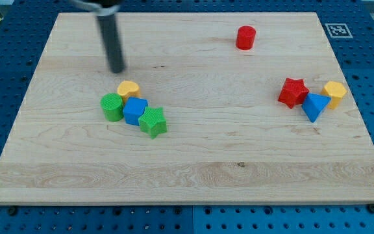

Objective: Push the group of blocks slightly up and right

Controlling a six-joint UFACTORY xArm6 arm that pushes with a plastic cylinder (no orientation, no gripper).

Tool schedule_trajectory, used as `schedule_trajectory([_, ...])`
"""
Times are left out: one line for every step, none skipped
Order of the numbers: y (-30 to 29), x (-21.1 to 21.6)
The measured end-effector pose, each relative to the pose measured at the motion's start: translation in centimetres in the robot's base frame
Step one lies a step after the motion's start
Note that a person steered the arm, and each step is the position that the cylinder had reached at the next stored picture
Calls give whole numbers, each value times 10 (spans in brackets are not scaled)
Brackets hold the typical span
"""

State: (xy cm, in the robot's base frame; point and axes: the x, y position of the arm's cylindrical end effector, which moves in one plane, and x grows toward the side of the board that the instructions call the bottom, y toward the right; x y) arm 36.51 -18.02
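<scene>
A tight group of blocks lies left of the board's middle: a yellow block (128,89), a green cylinder (112,106), a blue block (135,110) and a green star (153,122), all touching or nearly so. My tip (117,69) is above the group, up and left of the yellow block, with a small gap to it. The dark rod rises from the tip toward the view's top.
A red cylinder (245,38) stands alone near the top. At the right, a red star (293,92), a blue triangle (314,106) and a yellow block (335,93) sit together. The wooden board (187,182) lies on a blue pegboard surface.
</scene>
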Motion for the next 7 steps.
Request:
schedule_trajectory([-74, 19])
schedule_trajectory([-91, 75])
schedule_trajectory([-72, 109])
schedule_trajectory([-30, 111])
schedule_trajectory([-10, 109])
schedule_trajectory([-1, 104])
schedule_trajectory([10, 101])
